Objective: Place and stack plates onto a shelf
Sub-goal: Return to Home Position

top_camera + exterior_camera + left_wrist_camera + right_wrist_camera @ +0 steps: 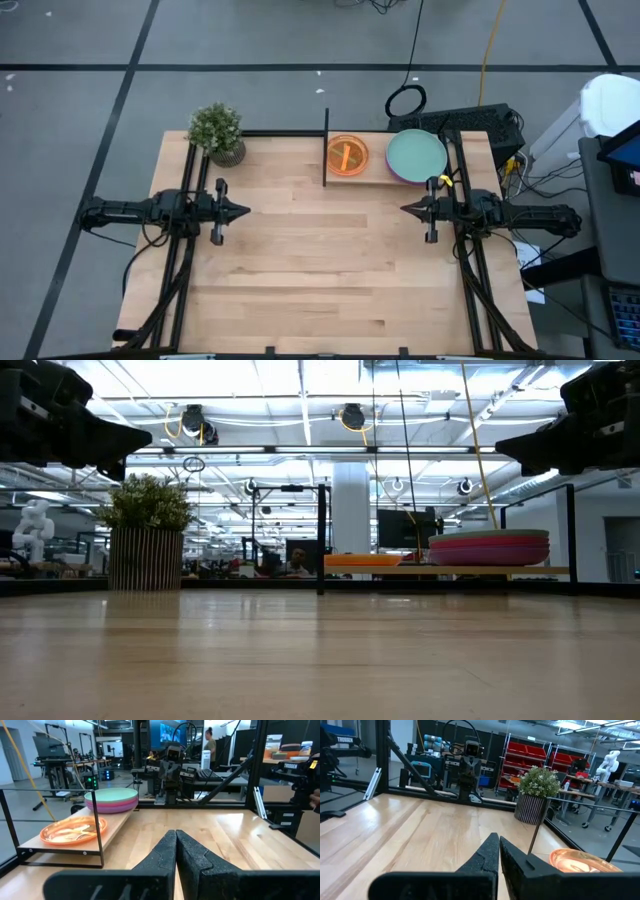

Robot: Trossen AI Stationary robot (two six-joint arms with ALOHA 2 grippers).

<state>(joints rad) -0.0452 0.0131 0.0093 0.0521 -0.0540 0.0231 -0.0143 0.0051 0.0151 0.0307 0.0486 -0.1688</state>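
Both arms hang level over the table [300,280], holding nothing. The left gripper [243,211] is clenched tight, and the right gripper [405,209] faces it, clenched the same. Just beyond the right gripper sits the shelf [377,176]. A pale teal plate [416,155] tops the nearer stack, and an orange plate [347,156] tops the one by the black panel [326,150]. A potted plant [218,132] stands beyond the left gripper.

From above we see grey floor [250,35], black tape lines [300,67] along the frame's top; the low view shows ceiling lights [230,380].
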